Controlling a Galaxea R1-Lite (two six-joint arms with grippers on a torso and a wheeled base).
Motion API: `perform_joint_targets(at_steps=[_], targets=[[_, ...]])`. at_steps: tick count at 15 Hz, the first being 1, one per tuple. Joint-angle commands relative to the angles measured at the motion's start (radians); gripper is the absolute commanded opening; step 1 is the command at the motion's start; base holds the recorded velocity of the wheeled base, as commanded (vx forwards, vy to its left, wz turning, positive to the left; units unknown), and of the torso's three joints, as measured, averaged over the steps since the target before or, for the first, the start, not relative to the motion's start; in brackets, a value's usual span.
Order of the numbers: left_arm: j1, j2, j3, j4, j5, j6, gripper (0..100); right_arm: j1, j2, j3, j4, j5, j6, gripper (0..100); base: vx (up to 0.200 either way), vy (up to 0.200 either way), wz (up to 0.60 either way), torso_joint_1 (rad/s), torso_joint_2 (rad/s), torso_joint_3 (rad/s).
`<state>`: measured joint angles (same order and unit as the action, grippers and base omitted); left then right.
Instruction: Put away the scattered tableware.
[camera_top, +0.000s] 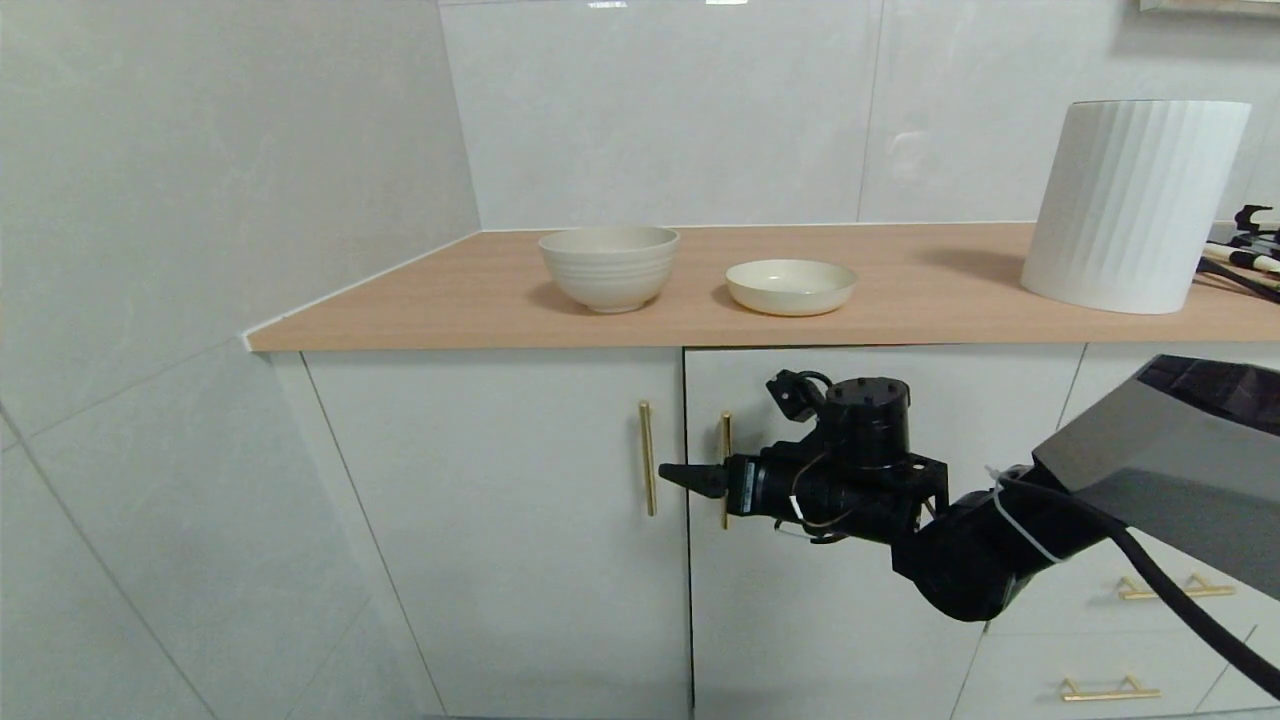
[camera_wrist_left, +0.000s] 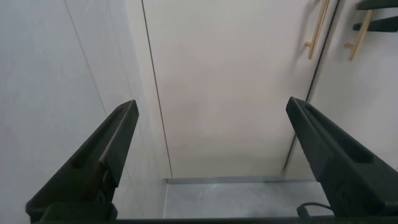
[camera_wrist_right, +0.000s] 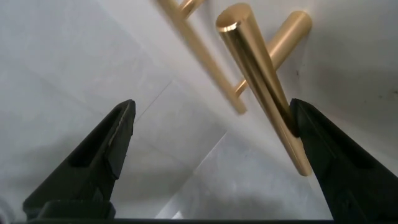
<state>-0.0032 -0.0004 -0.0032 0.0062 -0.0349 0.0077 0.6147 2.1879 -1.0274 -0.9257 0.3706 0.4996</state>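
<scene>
Wooden countertop (camera_top: 930, 300) with bowl (camera_top: 609, 266) and plate (camera_top: 791, 286)

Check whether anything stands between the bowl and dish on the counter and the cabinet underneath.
Yes, if the bowl and dish go there: the left cabinet door is shut and the right one only slightly ajar. The right pincer is open at the right door's gold handle, not closed on it. Nothing else visible blocks the way.

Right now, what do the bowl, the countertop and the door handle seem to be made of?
Bowl: likely glazed ceramic, cream, soft sheen; perhaps melamine.
Countertop: matte wood look, faint grain; maybe laminate.
Door handle: metal, gold finish, bright highlights on the rod.
</scene>
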Motion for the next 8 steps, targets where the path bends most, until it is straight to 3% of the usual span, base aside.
perform_joint_targets(at_steps=[1,5,8], targets=[[0.000,0.000,0.000,0.000,0.000,0.000,100,0.011,-0.043,0.049,-0.024,0.030,0.001,100,0.000,0.000,0.00,0.000,0.00,0.000],[0.000,0.000,0.000,0.000,-0.002,0.000,100,0.028,-0.151,0.199,-0.050,0.067,-0.001,100,0.000,0.000,0.00,0.000,0.00,0.000],[0.000,0.000,0.000,0.000,0.000,0.000,100,0.028,-0.290,0.343,-0.051,0.221,-0.003,100,0.000,0.000,0.00,0.000,0.00,0.000]])
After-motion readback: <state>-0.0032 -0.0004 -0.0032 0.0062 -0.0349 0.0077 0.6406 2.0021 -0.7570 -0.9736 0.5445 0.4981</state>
